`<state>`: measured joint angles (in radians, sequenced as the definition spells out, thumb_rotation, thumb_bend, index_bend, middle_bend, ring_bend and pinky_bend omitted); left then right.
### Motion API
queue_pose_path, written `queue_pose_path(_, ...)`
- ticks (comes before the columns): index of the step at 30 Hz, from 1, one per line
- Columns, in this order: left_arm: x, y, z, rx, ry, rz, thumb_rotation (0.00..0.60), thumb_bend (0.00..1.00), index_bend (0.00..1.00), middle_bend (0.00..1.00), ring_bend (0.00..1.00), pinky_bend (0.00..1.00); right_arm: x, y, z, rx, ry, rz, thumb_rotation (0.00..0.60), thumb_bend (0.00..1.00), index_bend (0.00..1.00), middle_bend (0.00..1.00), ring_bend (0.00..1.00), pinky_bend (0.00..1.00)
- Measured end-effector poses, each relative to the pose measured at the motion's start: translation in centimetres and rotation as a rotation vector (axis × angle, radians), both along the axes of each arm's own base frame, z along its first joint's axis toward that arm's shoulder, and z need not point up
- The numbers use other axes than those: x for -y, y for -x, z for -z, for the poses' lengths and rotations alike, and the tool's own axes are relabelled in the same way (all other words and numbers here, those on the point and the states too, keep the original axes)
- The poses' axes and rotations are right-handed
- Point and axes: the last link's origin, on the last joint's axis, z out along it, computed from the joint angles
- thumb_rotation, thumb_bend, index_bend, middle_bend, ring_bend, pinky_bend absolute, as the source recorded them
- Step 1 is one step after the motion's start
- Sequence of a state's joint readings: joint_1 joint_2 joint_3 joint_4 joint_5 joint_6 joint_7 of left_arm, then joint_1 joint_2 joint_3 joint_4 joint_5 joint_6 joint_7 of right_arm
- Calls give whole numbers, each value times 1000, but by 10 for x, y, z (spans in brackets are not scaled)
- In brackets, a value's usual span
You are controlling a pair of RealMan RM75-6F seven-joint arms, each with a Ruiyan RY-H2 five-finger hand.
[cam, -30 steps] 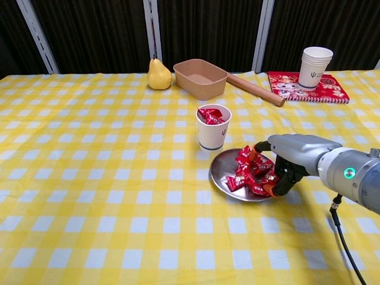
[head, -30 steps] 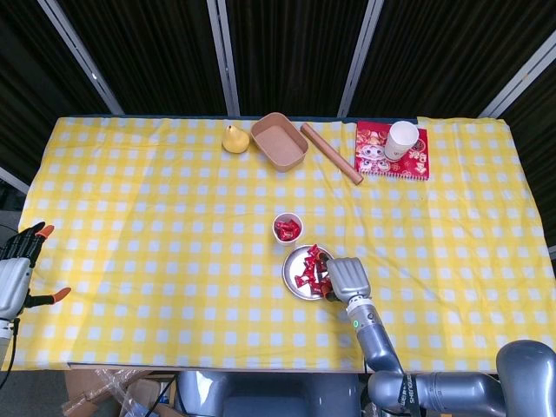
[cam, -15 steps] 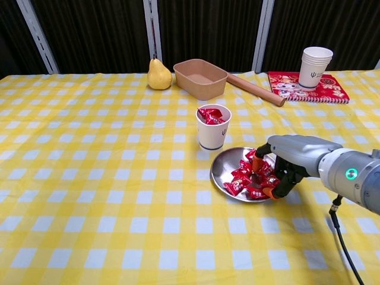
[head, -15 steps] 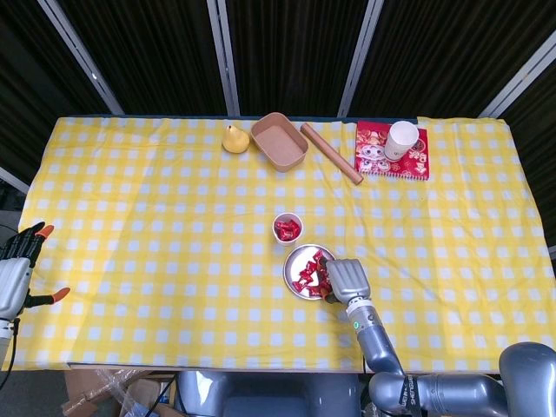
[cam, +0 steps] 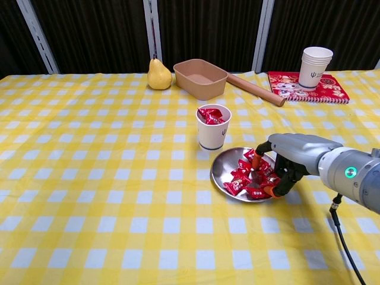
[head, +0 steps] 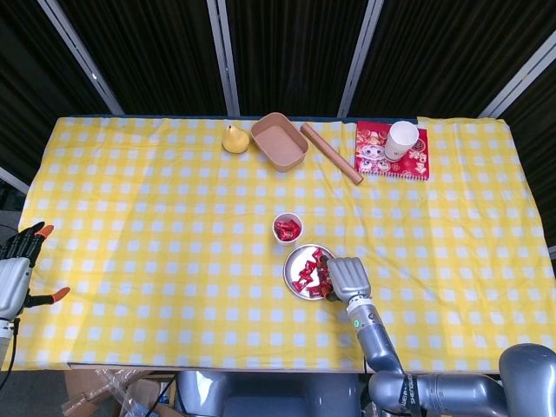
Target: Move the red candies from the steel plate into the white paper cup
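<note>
Change: the right hand [cam: 284, 163] is at the same place over the steel plate [cam: 221, 178] as 1 second ago, but the red candies [cam: 246, 177] under it have shifted and spread.
Meaning: in my judgement it is still gathering a candy, not yet lifting 1 away.
Right hand: fingers curled down into the pile at the plate's right side, touching the wrappers; whether a candy is actually pinched I cannot tell.
Left hand [head: 17, 269]: at the surface's far left edge, well apart from the work, fingers spread, holding nothing.
Candies: most lie on the plate; some already sit in the white paper cup [cam: 212, 127], which stands just behind the plate.
Progress: partly done, several candies left.
Writing: a small dark mark shows on the cup and on the stacked cups [cam: 314, 66], too small to read; the red booklet [cam: 306, 88] has printed figures, no legible words.
</note>
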<state>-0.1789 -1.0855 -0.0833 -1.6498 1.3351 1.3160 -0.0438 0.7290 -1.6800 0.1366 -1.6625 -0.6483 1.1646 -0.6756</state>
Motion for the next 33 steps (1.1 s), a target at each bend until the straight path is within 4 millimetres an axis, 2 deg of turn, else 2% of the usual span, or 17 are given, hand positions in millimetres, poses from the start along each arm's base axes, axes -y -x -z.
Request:
queue_pose_path(11,0,0,0,1,1,-1,600,9,48,0,0,0,3,12,-2,-20,-4,36,600,389,450,931,945,979)
queue_pose_path(15,0,0,0,1,0,0,600,9,48,0,0,0,2,13,-1,-13,-10,39,600,441,492,931,944,979)
queue_pose_path(21,0,0,0,2,-1,-1,600,9,48,0,0,0,0,12,1,-8,-20,38,600,491,503,931,944,979)
queue_pose_path(33,0,0,0,5,2,-1,600,9,48,0,0,0,-3,10,2,6,-25,25,600,497,513,931,944,979)
